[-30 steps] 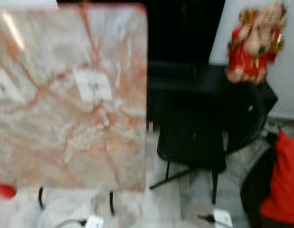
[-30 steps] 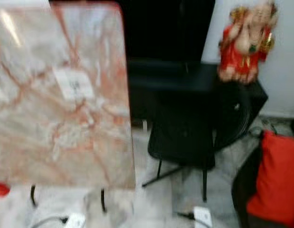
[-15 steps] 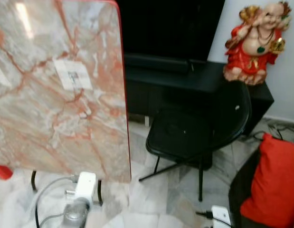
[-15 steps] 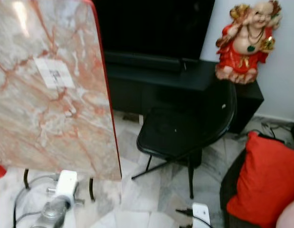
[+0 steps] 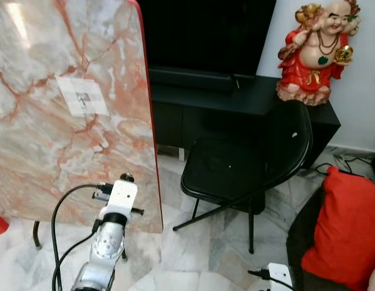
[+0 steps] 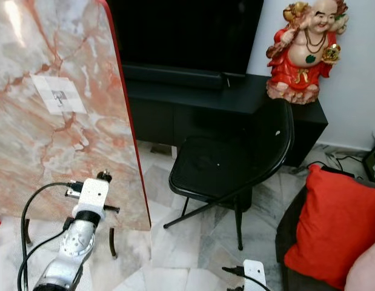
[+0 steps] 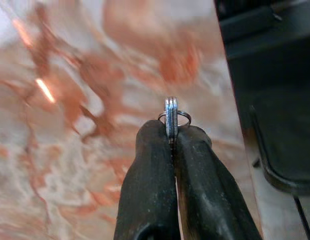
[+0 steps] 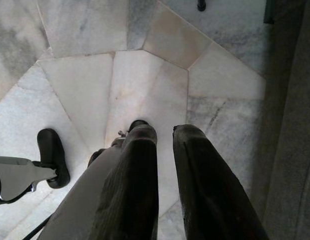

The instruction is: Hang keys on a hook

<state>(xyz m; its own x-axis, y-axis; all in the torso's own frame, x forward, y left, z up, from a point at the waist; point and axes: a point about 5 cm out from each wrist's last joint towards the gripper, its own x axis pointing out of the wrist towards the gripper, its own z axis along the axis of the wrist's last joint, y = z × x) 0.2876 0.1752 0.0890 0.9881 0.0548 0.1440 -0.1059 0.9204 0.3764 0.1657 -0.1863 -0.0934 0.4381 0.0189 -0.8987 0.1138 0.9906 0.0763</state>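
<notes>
A silver key ring (image 7: 172,112) sticks up edge-on from the tips of my left gripper (image 7: 172,131), which is shut on it. That arm (image 5: 114,224) is raised at the lower left, its wrist pointing at the upright pink marble-patterned board (image 5: 48,151). Higher up, the board carries a white square patch (image 5: 83,97) with a small dark piece at its centre, too small to make out. The keys themselves are hidden. My right gripper (image 8: 164,131) hangs over the pale floor tiles with a narrow gap between its fingers and nothing in it.
A black folding chair (image 5: 248,167) stands right of the board, before a low black cabinet (image 5: 235,103) with a dark screen. A red and gold figurine (image 5: 317,48) sits on the cabinet. A red cushion (image 5: 345,224) lies at the lower right. Cables lie on the marble floor.
The head camera has settled and the blur has gone. My left arm has risen into view from the bottom edge, up toward the marble board.
</notes>
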